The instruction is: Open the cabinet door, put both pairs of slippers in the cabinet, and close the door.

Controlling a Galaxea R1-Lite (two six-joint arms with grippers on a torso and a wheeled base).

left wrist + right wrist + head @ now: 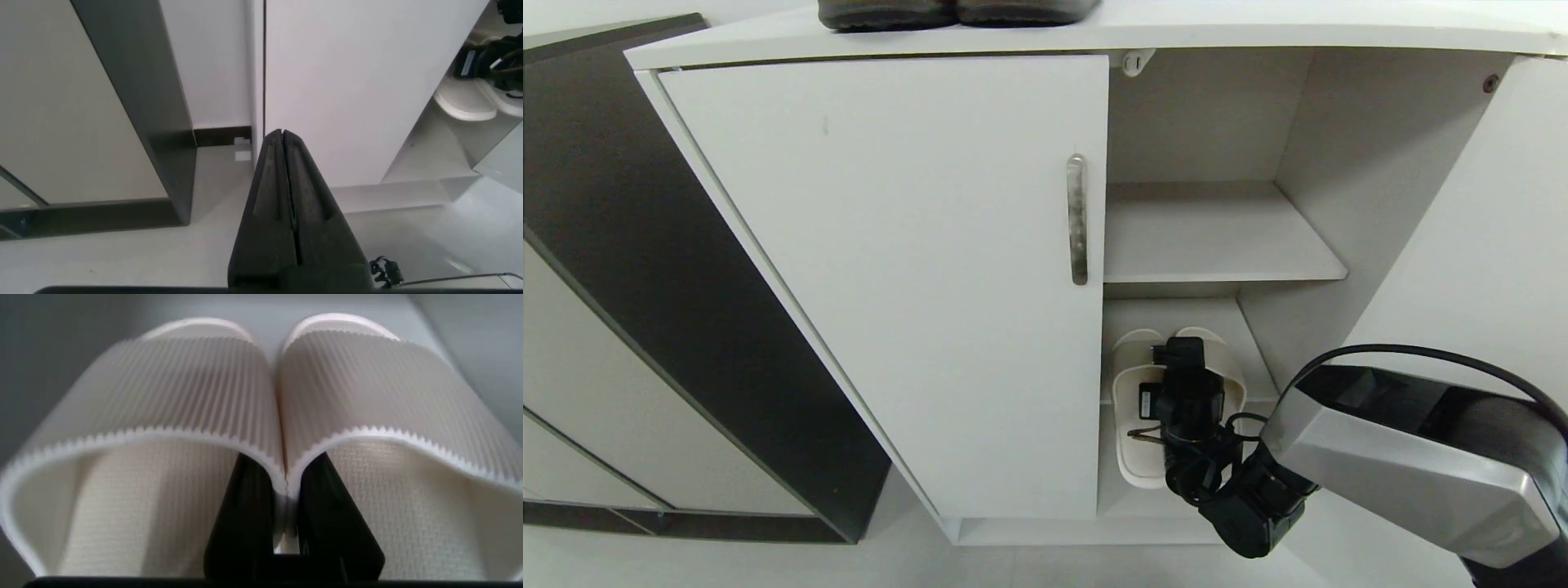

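the head camera looks down from high in front of the cabinet, taking in its top edge, the closed left door, the open right half and a strip of floor. the left wrist camera sits lower, off the cabinet's left corner, looking along the left gripper at door and floor. the right wrist camera sits right up against the white slippers on the bottom shelf, facing inward. all three views share those slippers, which are small and far off for the left wrist.
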